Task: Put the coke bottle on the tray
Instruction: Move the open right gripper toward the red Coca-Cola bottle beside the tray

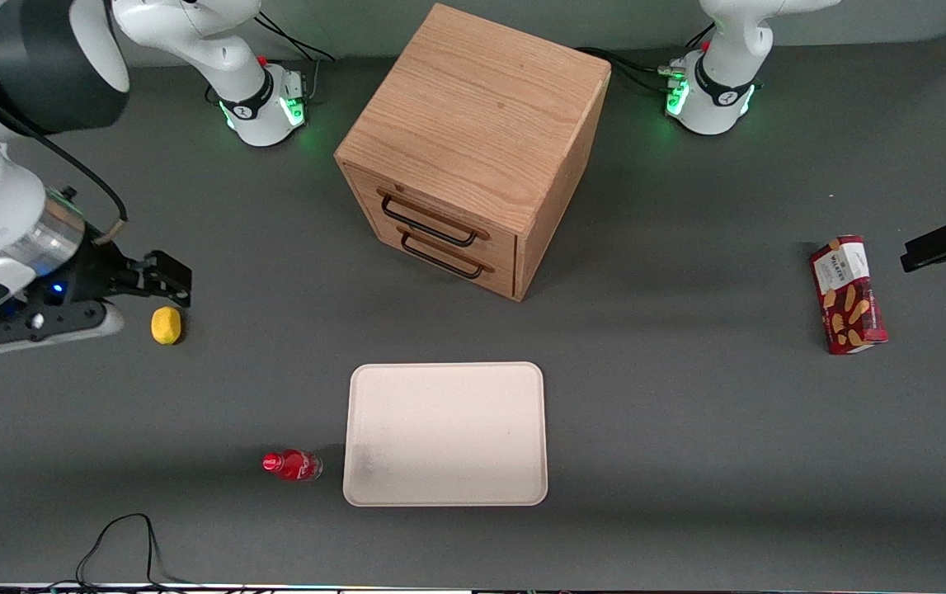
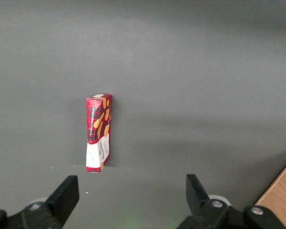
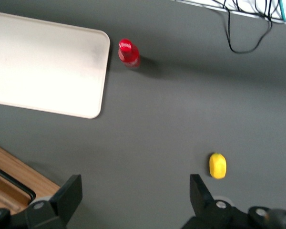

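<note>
Right arm high at its end of the surface, pincer (image 1: 171, 285) apart and empty beside the ball (image 1: 166, 325); bottle (image 1: 292, 465) upright beside tray (image 1: 445, 495).

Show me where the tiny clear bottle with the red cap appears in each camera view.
Front view: the tiny red-capped clear bottle stands on the table beside the cream tray, nearer the camera than the gripper.
Right wrist view: beside the tray's corner.
Left wrist view: not there.
Shared landmark: the tray.
</note>
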Tool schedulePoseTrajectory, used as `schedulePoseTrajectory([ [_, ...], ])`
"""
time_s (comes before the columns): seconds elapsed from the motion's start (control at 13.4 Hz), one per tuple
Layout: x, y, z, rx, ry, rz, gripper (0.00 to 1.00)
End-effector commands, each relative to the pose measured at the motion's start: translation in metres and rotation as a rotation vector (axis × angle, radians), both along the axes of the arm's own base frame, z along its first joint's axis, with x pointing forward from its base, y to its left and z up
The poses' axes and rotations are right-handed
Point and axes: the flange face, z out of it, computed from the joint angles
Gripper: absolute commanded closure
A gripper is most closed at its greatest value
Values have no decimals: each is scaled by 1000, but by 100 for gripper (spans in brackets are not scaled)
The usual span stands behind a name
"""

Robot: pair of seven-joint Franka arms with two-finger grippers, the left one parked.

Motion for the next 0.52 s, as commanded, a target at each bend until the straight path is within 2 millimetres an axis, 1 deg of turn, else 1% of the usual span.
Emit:
schedulePoseTrajectory([
  [0.0, 34, 24, -4, 3, -16, -9, 0],
  [0.07, 41, 29, -11, 16, -17, -5, 0],
  [0.22, 55, 35, -18, 69, -41, -1, 0],
  [0.45, 70, 32, -31, 124, -69, -8, 0],
])
